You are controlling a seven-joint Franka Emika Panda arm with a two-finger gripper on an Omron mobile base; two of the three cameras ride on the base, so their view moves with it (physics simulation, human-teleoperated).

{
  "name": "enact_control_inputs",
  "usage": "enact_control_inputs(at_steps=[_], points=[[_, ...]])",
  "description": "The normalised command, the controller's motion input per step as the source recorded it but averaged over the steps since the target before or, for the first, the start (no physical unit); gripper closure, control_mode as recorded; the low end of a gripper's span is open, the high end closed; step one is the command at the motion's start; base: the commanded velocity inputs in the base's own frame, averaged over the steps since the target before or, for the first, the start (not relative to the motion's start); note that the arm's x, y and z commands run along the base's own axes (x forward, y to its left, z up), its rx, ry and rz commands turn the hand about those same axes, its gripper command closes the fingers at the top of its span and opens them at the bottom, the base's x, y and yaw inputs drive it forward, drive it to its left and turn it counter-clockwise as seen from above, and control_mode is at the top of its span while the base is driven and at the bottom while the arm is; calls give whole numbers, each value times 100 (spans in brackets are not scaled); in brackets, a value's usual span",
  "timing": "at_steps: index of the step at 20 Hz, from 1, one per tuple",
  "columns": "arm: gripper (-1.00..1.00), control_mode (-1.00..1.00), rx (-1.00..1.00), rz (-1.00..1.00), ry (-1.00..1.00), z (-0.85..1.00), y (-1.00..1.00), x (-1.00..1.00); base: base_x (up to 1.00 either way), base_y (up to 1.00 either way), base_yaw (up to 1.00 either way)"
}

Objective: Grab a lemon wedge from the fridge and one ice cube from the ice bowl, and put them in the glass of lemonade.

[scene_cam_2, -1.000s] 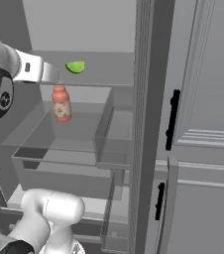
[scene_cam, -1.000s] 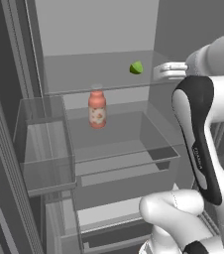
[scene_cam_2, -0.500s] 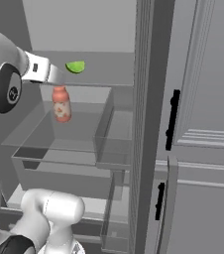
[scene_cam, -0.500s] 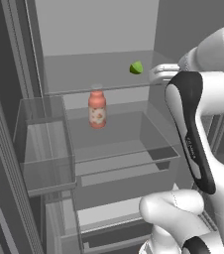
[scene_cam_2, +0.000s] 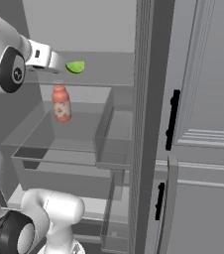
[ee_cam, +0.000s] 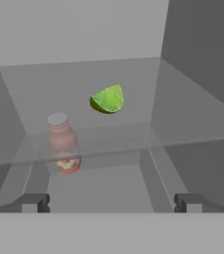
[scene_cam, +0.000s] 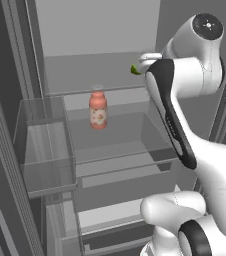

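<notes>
The fridge [scene_cam: 100, 45] stands open. On its upper glass shelf [ee_cam: 134, 84] lies the lemon wedge [ee_cam: 107, 99], a small yellow-green chunk, also visible as the lemon wedge [scene_cam_2: 75, 66] and the lemon wedge [scene_cam: 134, 69] half hidden by the arm. My gripper [ee_cam: 109, 201] is open, held just short of the shelf's front edge and aimed at the wedge, with nothing between its fingertips [ee_cam: 33, 202]. In the right base view the gripper's hand [scene_cam_2: 47, 58] sits immediately left of the wedge.
A pink-labelled bottle [scene_cam: 98, 110] stands on the lower shelf inside a clear drawer [scene_cam: 115, 145]. A clear door bin [scene_cam: 42, 150] hangs on the left. The fridge's right door edge [scene_cam_2: 143, 124] and panelled cabinets with black handles [scene_cam_2: 172, 119] lie to the right.
The arm has swung forward and up into the fridge, bringing the hand closer to the lemon wedge. The gripper has stayed open. The wedge and bottle have not moved.
</notes>
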Motion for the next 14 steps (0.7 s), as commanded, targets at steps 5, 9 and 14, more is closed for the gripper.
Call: enact_control_inputs(at_steps=[5,9,14], points=[[-100,-100,0,-4,4,-12,10,74,0,0,0],[-100,-100,0,-2,0,-36,0,62,0,0,0],[-100,-100,0,-4,1,3,0,63,0,0,0]])
